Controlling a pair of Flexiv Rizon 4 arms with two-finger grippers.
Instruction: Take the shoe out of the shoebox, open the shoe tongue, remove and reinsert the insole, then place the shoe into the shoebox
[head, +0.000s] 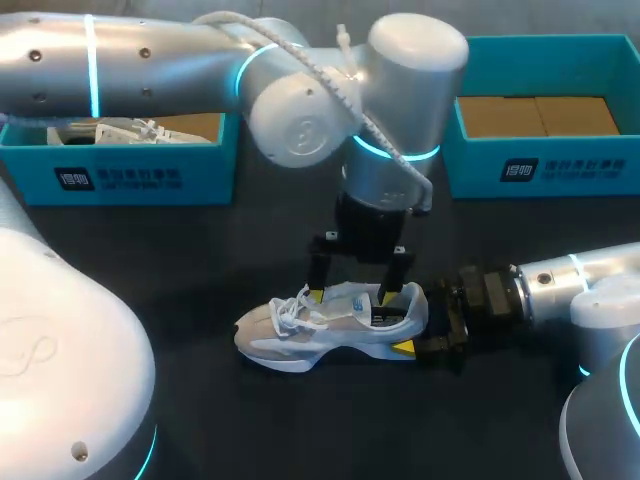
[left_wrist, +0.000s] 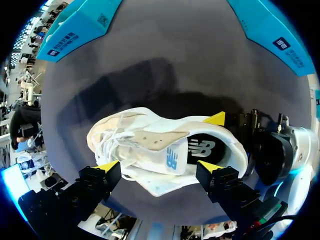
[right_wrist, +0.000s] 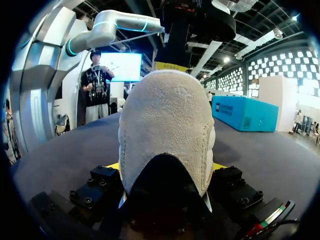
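On table (head: 300, 430), mid: shoe (head: 330, 322), toe to left, heel to rt. The left gripper (head: 351, 296) is directly above it, one finger over laces, the other over the opening. The rt gripper (head: 418, 332) is at the heel, a finger each side. Behind: left shoebox (head: 130, 170) at back left w/ second shoe (head: 120, 130) inside; rt shoebox (head: 540, 160) at back rt.

The shoe (head: 330, 322) is white and cream, with a pale blue tongue logo, a beige suede heel (right_wrist: 167, 125) and a black insole (left_wrist: 202, 149) bearing a white mark. The far-left shoebox (head: 140, 175) and far-right shoebox (head: 540, 165) are teal with dark label patches. The table (head: 300, 420) is black. The left gripper (head: 356, 292) and right gripper (head: 418, 330) are black with yellow tips.
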